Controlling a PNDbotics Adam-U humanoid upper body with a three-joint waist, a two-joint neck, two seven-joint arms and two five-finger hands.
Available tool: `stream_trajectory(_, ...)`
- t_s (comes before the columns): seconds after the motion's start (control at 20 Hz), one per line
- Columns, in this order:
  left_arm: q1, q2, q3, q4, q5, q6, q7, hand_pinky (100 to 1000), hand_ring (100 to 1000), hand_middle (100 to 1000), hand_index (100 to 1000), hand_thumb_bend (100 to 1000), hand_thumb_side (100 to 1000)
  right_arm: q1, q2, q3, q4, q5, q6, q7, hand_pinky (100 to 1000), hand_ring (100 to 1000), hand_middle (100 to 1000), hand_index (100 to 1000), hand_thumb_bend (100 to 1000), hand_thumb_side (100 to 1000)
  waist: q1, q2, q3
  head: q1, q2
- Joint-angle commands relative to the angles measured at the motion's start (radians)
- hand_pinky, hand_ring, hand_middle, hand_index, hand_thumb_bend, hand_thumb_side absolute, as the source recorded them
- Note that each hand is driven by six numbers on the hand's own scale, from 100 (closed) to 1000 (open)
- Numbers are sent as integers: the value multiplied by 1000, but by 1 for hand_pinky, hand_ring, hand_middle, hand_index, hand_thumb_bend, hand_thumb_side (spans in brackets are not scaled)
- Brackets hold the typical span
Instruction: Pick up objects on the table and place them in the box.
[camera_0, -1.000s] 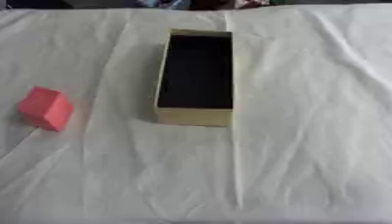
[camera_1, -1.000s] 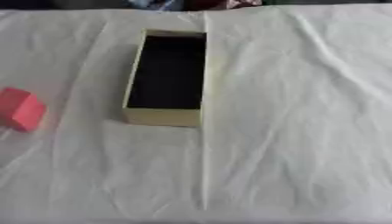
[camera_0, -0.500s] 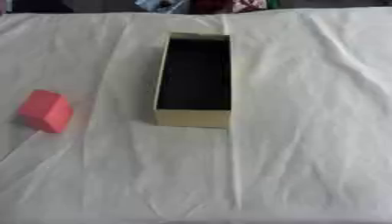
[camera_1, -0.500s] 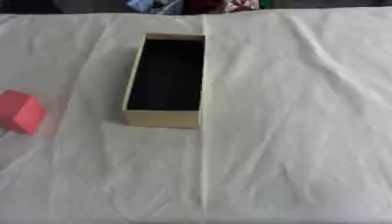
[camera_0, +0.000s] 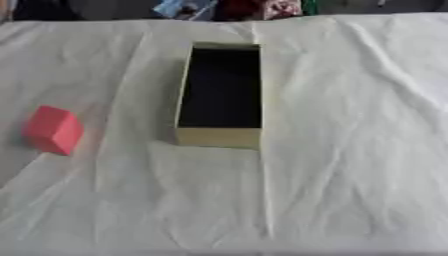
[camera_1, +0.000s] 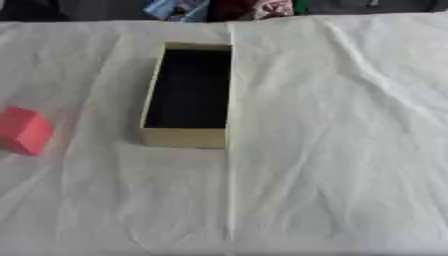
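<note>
inspecting the table, i find the pink block (camera_0: 53, 130) lying far left on the wrinkled white cloth (camera_0: 350, 150), well apart from the open tan box (camera_0: 220, 137) at centre. neither hand shows in either view, so i cannot tell their state. risk: cloth folds may tip the block during pickup.

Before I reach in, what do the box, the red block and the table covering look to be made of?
The box looks like cardboard: matte tan walls, thin straight edges, dark inside. The red block has a dull, even surface with soft corners, maybe foam or painted wood; I cannot tell which. The table covering is white cloth, shown by its creases and fold lines.
</note>
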Motion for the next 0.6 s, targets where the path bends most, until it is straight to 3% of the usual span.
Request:
stream_trajectory(0.05, -46, 68, -23, 67, -57, -64, -126, 800, 765, 773, 846, 562, 100, -17, -42, -4, -14, -8, 0, 8, 845, 815, 809, 815, 100, 408, 9, -33, -2, 3, 4)
stream_trajectory(0.35, -103, 93, -82, 152, -120, -170, -317, 846, 815, 812, 876, 665, 102, -20, -43, 3, -14, -8, 3, 15, 845, 814, 808, 815, 100, 408, 12, -32, -4, 3, 1)
stream_trajectory(0.6, -132, 97, -120, 175, -130, -225, -449, 876, 842, 841, 908, 781, 275, -22, -45, 7, -14, -8, 4, 19, 845, 814, 808, 815, 100, 408, 14, -32, -3, 4, -1)
